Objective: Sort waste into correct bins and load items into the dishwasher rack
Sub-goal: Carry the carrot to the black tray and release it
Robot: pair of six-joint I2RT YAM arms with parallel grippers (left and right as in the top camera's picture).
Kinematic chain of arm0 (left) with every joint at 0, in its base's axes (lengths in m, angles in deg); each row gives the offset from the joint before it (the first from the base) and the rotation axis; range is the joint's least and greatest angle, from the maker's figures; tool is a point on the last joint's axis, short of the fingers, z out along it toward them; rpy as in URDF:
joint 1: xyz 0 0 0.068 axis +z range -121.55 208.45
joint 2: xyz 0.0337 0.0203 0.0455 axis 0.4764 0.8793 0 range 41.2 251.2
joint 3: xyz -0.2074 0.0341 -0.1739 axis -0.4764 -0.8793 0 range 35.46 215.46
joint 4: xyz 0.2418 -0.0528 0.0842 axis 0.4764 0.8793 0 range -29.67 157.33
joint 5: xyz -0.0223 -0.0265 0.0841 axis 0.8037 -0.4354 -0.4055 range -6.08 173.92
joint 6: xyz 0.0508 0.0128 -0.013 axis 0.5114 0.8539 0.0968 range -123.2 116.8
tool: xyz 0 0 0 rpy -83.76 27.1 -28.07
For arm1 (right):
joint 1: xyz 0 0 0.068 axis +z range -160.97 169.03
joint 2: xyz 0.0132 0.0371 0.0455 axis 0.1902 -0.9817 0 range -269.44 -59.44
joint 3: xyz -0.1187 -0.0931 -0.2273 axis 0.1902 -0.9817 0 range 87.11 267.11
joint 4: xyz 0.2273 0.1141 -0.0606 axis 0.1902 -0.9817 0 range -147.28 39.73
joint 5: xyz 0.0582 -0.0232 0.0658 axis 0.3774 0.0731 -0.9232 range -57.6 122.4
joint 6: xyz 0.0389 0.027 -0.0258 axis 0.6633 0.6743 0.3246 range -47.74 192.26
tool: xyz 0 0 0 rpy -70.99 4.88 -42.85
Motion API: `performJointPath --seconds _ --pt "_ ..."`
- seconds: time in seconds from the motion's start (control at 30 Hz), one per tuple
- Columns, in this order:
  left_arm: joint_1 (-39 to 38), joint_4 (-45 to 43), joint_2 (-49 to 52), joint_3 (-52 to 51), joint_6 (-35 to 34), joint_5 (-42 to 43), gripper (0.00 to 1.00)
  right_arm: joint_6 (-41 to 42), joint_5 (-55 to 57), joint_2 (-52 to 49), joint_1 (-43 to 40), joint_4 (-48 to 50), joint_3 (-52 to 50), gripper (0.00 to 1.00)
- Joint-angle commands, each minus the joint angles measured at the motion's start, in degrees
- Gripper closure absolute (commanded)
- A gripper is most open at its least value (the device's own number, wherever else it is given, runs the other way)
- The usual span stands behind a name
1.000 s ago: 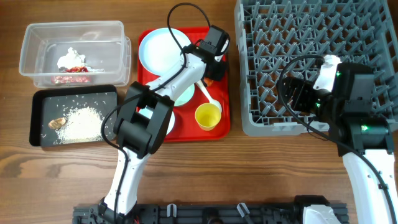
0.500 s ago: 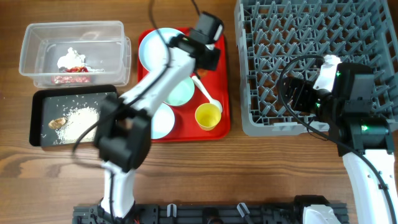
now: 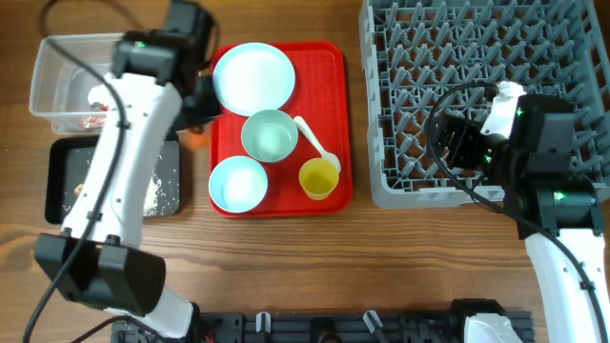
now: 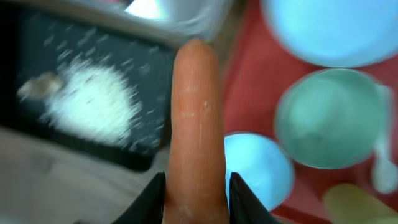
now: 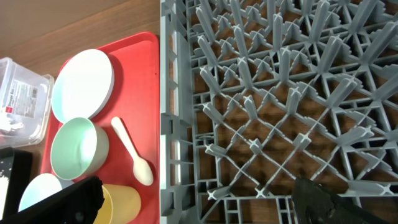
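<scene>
1. Brown wood-grain table (image 3: 381, 257): matte plank top that carries every entry below.
2. Small round pale blue bowl (image 3: 237, 183) and small yellow cup (image 3: 318, 178): smooth plastic, upright and apart from each other. Both stand at the near end of the flat red plastic tray (image 3: 339, 95).
3. Shallow black rectangular tray (image 3: 67, 157): sits left of the red tray. It holds a heap of loose white rice grains (image 4: 93, 102) and a small brownish food lump (image 4: 37, 87). The white left arm (image 3: 124, 162) crosses its middle and hides part of the rice from overhead.
4. Round mint bowl (image 3: 269, 135): mid-tray. A white plastic spoon (image 3: 316, 143) lies just beside it, scoop end toward the cup.
5. Left gripper (image 4: 196, 186): jaws narrow, black fingers clamped on the flanks of a smooth orange carrot (image 4: 196, 112). The carrot hangs above the strip between the black tray and the red tray.
6. Right gripper (image 5: 198, 186): jaws spread wide. It hovers over the near-left part of the large square grey plastic rack (image 3: 477, 57), a lattice of upright pegs with the wood visible through it.
7. Round pale blue plate (image 3: 254, 78): lies flat at the far end of the red tray.
8. Clear plastic rectangular tub (image 3: 57, 48): farthest on the left, behind the black tray. White tissue (image 3: 98, 93) and a red-and-white crumpled wrapper (image 3: 91, 122) lie inside. The left arm covers its right half.
</scene>
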Motion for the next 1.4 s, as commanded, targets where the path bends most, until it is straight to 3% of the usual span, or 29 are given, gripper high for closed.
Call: performJointPath --seconds 0.0,0.2,0.47,0.6,0.67,0.7,0.83,1.13,1.27,1.3,1.37 --pt "5.70 2.60 -0.96 -2.75 -6.05 -5.77 0.93 0.81 0.72 -0.44 0.22 0.24 1.11 0.00" --pt "15.26 -2.93 -0.96 -12.39 -7.34 -5.75 0.93 0.81 0.72 -0.44 0.22 0.09 1.11 0.00" --pt "26.53 -25.03 -0.94 -32.89 -15.04 -5.68 0.96 0.79 0.72 -0.44 0.22 -0.70 1.11 0.00" --pt "31.12 -39.04 -0.94 -40.79 -16.28 0.48 0.82 0.74 0.72 -0.44 0.22 -0.83 1.11 0.00" --pt "32.06 -41.68 -0.94 -42.12 -16.28 3.06 0.77 0.81 0.72 -0.44 0.22 -0.83 1.11 0.00" --pt "32.37 -42.25 -0.94 -42.23 -16.28 4.00 0.76 0.85 0.72 -0.44 0.22 -0.90 1.11 0.00" --pt "32.44 -44.83 -0.96 -42.21 -16.28 4.46 0.58 0.83 0.72 -0.44 0.22 -0.98 1.11 0.00" --pt "32.44 -43.08 -3.74 -36.83 -15.23 6.34 0.53 0.83 0.70 -0.44 0.22 -1.16 1.11 0.00" --pt "31.98 -37.51 -8.85 -30.71 -10.73 7.30 0.52 0.85 0.70 -0.44 0.22 -1.14 1.11 0.00" --pt "31.67 -36.50 -9.92 -29.66 -8.96 8.57 0.44 0.85 0.70 -0.44 0.22 -1.11 1.11 0.00" --pt "30.16 -33.99 -12.98 -27.39 -1.81 14.67 0.39 0.87 0.70 -0.44 0.22 -1.07 1.11 0.00"
